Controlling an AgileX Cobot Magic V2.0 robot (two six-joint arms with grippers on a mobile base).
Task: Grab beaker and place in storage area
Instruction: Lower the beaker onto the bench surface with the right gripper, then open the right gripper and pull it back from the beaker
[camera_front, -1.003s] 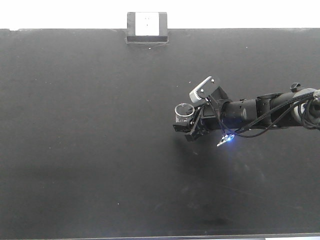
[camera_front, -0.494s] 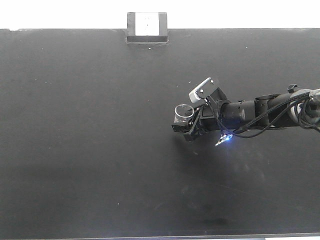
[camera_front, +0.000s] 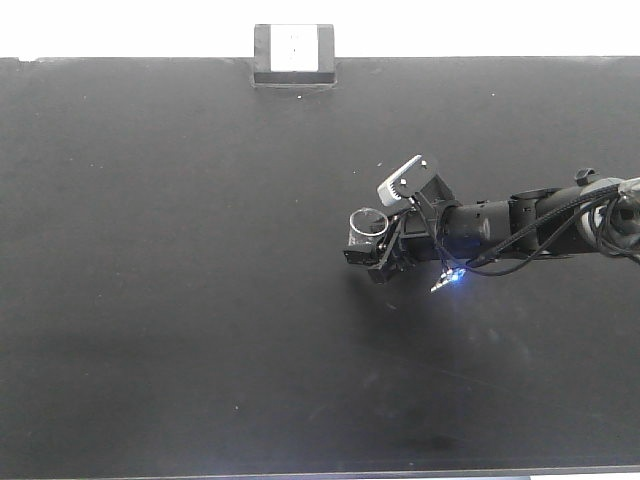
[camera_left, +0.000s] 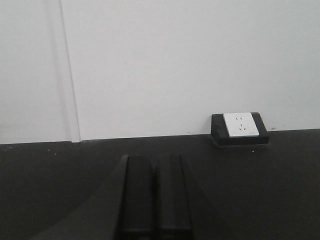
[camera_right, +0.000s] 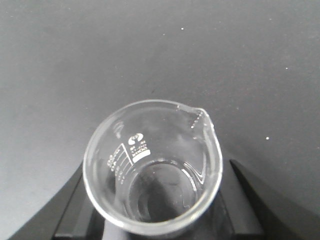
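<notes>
The clear glass beaker with white graduation marks stands upright between the fingers of my right gripper, right of the middle of the storage area. In the right wrist view the beaker fills the space between the two black fingers, pour lip pointing up-right, and the gripper is shut on it. Whether its base touches the black surface I cannot tell. My left gripper is shut and holds nothing, low over the black surface.
A small black block with a white face sits at the far edge of the surface, against a white wall; the left wrist view shows the block too. The right arm reaches in from the right edge.
The right gripper with the beaker shifted slightly left and down a second ago, then held still. The left gripper shows only now.
</notes>
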